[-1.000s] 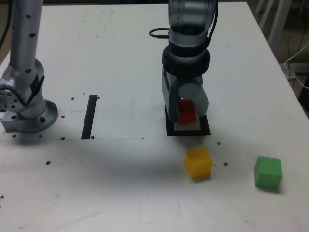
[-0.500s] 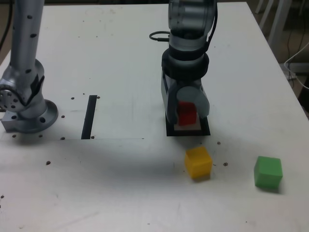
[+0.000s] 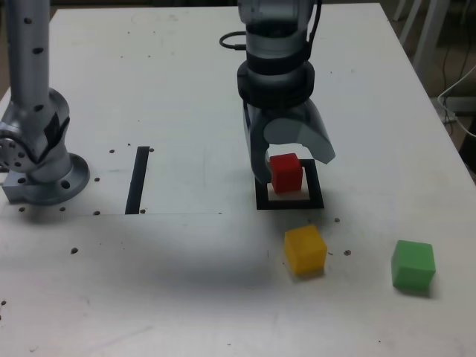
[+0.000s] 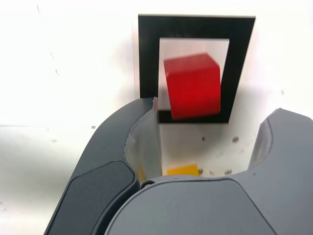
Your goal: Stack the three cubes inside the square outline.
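1. Grey and curved, the two fingers of my gripper [image 3: 291, 158] stand spread wide apart and hold nothing.
2. Between and just below my fingers sits the red cube [image 3: 285, 172]; neither finger touches it, as the wrist view [image 4: 192, 86] shows with clear space on both sides.
3. Directly under my gripper lies the square outline [image 3: 291, 201], a thick black tape frame with a white centre; the red cube rests inside it, toward the back edge in the exterior view, leaving bare white in front.
4. From the wrist view, the frame [image 4: 147, 54] surrounds the cube on all sides, though the cube's near face covers part of one black edge.
5. Nearer the camera than my gripper, just outside the frame, is the yellow cube [image 3: 306, 249]; a sliver of it shows between my fingers in the wrist view [image 4: 183, 170].
6. Farther off, toward the exterior view's right of the yellow one and well apart from my gripper, stands the green cube [image 3: 413, 264].
7. All three rest on the white table [image 3: 186, 282].
8. Well away toward the exterior view's left lies a straight black tape strip [image 3: 137, 180], and beyond it my arm's grey base [image 3: 37, 160].
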Robot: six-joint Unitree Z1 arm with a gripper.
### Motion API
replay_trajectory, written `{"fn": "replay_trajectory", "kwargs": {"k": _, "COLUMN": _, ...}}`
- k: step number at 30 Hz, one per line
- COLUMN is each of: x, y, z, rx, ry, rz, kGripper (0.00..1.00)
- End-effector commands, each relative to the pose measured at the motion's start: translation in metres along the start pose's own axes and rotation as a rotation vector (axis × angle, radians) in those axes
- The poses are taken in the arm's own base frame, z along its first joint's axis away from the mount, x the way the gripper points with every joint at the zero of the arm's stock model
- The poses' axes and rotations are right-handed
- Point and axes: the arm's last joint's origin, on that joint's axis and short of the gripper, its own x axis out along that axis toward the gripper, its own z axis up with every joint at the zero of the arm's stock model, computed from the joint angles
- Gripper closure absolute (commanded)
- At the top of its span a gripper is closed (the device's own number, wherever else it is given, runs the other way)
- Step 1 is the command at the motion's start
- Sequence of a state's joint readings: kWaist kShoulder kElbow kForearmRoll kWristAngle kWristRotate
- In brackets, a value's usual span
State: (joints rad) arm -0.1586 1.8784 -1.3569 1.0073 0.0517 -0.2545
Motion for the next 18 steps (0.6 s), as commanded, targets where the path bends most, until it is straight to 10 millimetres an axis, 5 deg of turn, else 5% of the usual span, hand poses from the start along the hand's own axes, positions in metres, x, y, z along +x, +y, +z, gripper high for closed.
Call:
{"fn": "replay_trajectory", "kwargs": {"k": 1, "x": -0.006, "y": -0.005, "z": -0.004, "rx": 0.005, "ry": -0.01, "rz": -0.009, "kGripper": 0.01}}
{"fn": "replay_trajectory", "kwargs": {"k": 18, "x": -0.022, "y": -0.013, "z": -0.016, "rx": 0.021, "ry": 0.002, "rz": -0.009, "kGripper": 0.01}}
